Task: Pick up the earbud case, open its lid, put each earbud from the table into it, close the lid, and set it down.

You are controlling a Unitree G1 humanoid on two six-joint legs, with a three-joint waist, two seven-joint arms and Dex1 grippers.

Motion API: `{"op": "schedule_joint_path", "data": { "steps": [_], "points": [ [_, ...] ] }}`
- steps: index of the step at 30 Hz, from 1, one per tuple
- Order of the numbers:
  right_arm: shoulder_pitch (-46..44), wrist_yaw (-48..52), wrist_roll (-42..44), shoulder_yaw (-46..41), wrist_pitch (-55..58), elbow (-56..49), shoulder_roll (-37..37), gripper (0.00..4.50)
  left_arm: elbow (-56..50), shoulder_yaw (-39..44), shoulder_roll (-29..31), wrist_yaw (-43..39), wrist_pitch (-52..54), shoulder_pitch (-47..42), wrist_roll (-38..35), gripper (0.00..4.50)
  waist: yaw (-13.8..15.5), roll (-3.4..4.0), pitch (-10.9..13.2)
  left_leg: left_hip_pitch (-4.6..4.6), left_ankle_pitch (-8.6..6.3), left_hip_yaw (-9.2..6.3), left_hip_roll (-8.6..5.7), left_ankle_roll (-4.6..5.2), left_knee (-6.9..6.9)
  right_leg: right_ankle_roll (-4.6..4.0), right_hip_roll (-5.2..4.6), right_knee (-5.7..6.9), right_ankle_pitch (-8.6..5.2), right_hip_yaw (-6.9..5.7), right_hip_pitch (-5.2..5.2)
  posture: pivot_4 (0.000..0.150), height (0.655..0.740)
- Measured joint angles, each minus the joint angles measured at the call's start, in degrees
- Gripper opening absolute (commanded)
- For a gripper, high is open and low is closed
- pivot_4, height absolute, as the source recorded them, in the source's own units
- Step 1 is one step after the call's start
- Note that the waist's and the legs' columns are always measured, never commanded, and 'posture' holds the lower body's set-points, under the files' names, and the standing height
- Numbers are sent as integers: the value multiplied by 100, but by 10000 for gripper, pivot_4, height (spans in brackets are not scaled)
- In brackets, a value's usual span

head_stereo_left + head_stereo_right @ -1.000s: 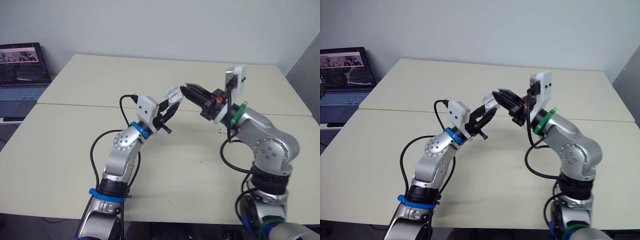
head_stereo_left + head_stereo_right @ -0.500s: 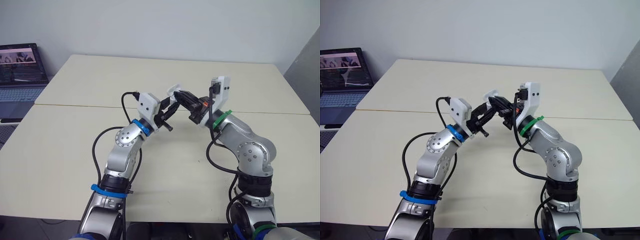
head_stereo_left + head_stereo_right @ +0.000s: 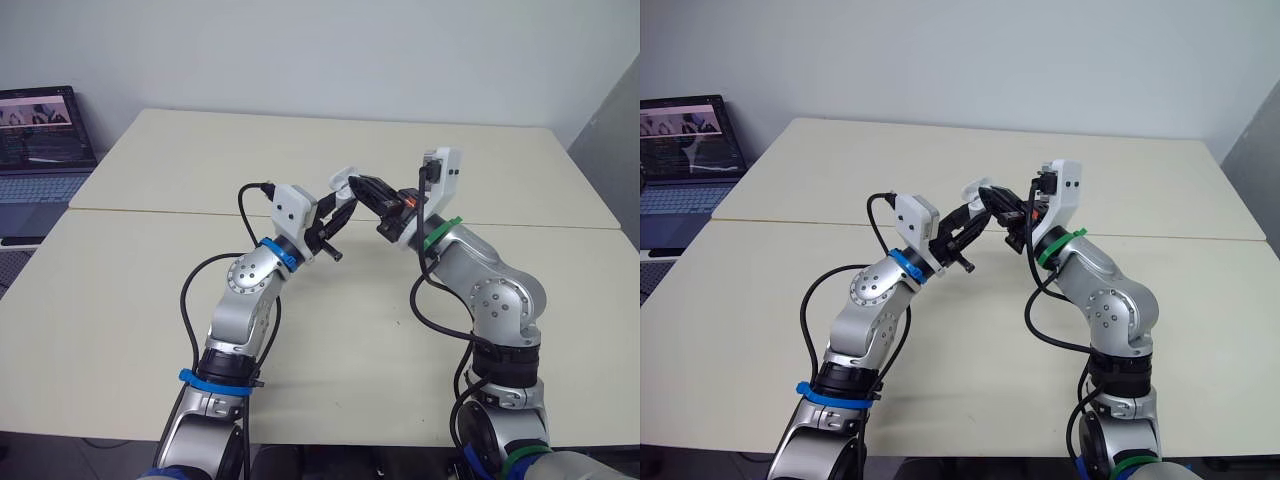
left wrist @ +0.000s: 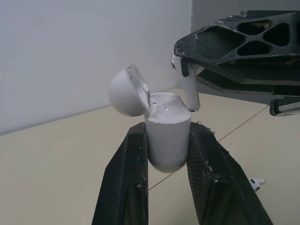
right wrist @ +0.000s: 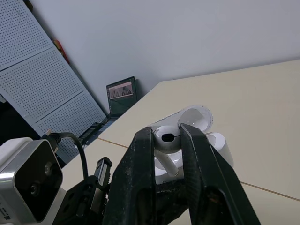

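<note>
My left gripper [image 4: 168, 137] clamps the case [image 4: 167, 117], lid [image 4: 125, 91] open. My right gripper [image 5: 167, 140] pinches an earbud [image 4: 190, 89] just above its opening; another earbud [image 4: 254, 183] lies on the table [image 4: 47, 164].

An office or lab room: plain beige counters [image 3: 140, 300] pushed together, an open laptop [image 3: 40, 140] far left, a bare pale wall [image 3: 300, 50], perforated panels [image 5: 47, 61].

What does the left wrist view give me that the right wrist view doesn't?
Left wrist view: the left end effector gripping the earbud case, the earbud stem right at its opening, and a small white piece, probably the other earbud, on the table. Right wrist view: the laptop in the distance. Both: the open lid and the earbud in the right end effector.
</note>
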Motion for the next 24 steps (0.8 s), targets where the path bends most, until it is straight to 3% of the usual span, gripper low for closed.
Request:
{"op": "schedule_joint_path", "data": {
  "steps": [8, 15, 24],
  "points": [
    [-30, 5, 73, -12, -29, 120, 91, 3871, -29, 26, 43, 11, 0, 38, -3, 7296, -1, 0, 0, 0, 0, 0, 0, 0, 0, 0, 0, 0, 0, 0, 0, 1500, 7400],
    [-337, -130, 775, -187, 72, 171, 362, 3871, -153, -77, 2, -22, 3, 40, -3, 7296, -2, 1, 1, 0, 0, -2, 1, 0, -1, 0, 0, -1, 0, -1, 0, 1500, 7400],
    [-277, -232, 862, -189, 81, 215, 88, 3871, -159, -66, 42, -12, 8, 41, -3, 7296, -3, 1, 1, -1, 0, 0, 1, 0, -3, 0, 1, -2, 0, 0, -1, 1500, 7400]
  ]
}}
